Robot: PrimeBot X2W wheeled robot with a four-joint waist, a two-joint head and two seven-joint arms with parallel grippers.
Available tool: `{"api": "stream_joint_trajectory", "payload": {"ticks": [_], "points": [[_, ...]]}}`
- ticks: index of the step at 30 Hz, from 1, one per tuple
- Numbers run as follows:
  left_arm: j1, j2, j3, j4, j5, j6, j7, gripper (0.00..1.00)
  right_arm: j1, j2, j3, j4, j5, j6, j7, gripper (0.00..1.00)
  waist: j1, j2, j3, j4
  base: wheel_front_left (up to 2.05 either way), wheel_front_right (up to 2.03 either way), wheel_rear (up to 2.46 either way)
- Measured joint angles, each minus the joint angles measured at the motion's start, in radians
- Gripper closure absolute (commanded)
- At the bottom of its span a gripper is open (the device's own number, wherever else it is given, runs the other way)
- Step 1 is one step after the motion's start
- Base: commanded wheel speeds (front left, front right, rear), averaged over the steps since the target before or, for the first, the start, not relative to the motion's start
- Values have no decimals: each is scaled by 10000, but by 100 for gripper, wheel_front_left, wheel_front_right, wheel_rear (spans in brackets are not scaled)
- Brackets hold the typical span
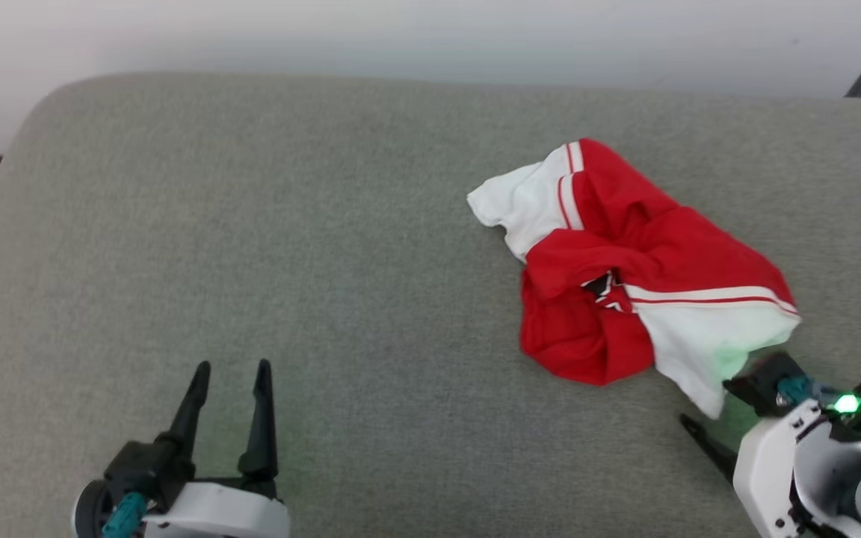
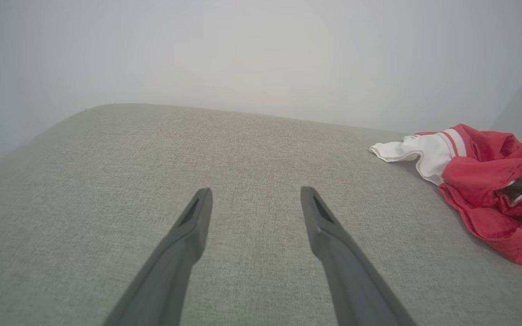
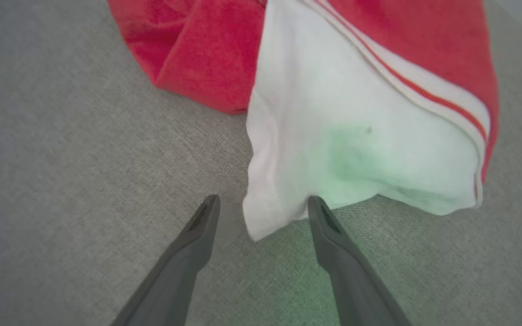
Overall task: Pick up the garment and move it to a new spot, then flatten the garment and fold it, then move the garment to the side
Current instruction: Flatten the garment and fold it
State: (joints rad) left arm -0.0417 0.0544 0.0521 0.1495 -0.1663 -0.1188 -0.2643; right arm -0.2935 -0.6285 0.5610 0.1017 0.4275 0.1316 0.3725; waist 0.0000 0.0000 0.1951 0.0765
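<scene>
One garment [image 1: 625, 261], two grippers, on one grey cushioned surface [image 1: 288, 224] with a pale wall behind. Left gripper [image 1: 233, 366] spread wide, empty, well apart from the cloth; right gripper [image 3: 263, 199] spread wide, gripping nothing, near sleeve's corner between its fingers. Garment crumpled at right: red body bunched, two white sleeves, striped trim.

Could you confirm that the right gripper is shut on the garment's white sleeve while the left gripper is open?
Not quite: the right wrist view shows the right gripper open, not shut, at the white sleeve corner of the garment. The left gripper is indeed open.
</scene>
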Motion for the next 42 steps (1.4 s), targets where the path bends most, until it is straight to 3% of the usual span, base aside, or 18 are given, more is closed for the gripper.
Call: {"api": "stream_joint_trajectory", "payload": {"ticks": [4, 9, 10, 12, 13, 20, 25, 29, 35, 42], "points": [[-175, -15, -336, 58, -410, 77, 0, 0, -295, -247, 71, -263, 69, 0, 930, 0, 0, 0, 338, 181, 0, 0, 0], [-355, -29, -629, 79, -732, 318, 0, 0, -537, -324, -90, -545, -253, 0, 1225, 0, 0, 1, 775, 365, 0, 0, 0], [-398, -29, -648, 77, -744, 328, 0, 0, -553, -332, -107, -606, -293, 0, 1292, 18, 0, 1, 856, 384, 0, 0, 0], [-442, -31, -662, 82, -792, 393, 0, 0, -626, -370, -127, -715, -368, 0, 1356, 87, 0, 0, 997, 397, 0, 0, 0], [-478, -31, -660, 90, -792, 395, 0, 0, -667, -384, -153, -757, -405, 0, 1390, 100, 0, 1, 1053, 386, 0, 0, 0], [-800, -33, -679, 23, -683, 314, 0, 0, -619, -876, -736, -903, -535, 0, 1574, 100, 0, 0, 1221, -5, 0, 0, 0], [-1044, -33, -541, -67, -577, 217, 0, 0, -392, -1858, -2155, -836, -608, 0, 1415, 100, -1, 0, 1438, -317, 0, 0, 0], [-1248, -33, -453, -88, -485, 127, 0, 0, -413, -2201, -3427, -324, -560, 0, 1016, 100, 0, 0, 1661, -561, 0, 0, 0], [-1612, -36, -499, 15, -263, 27, 0, 0, -899, -2000, -4589, 1411, -669, 0, 109, 100, 0, 0, 2006, -815, 0, 0, 0], [-2165, 46, -639, 291, 12, -59, 0, 0, -1293, -1344, -4869, 3304, -1331, 0, -794, 100, 0, 1, 2245, -929, 0, 0, 0]]}}
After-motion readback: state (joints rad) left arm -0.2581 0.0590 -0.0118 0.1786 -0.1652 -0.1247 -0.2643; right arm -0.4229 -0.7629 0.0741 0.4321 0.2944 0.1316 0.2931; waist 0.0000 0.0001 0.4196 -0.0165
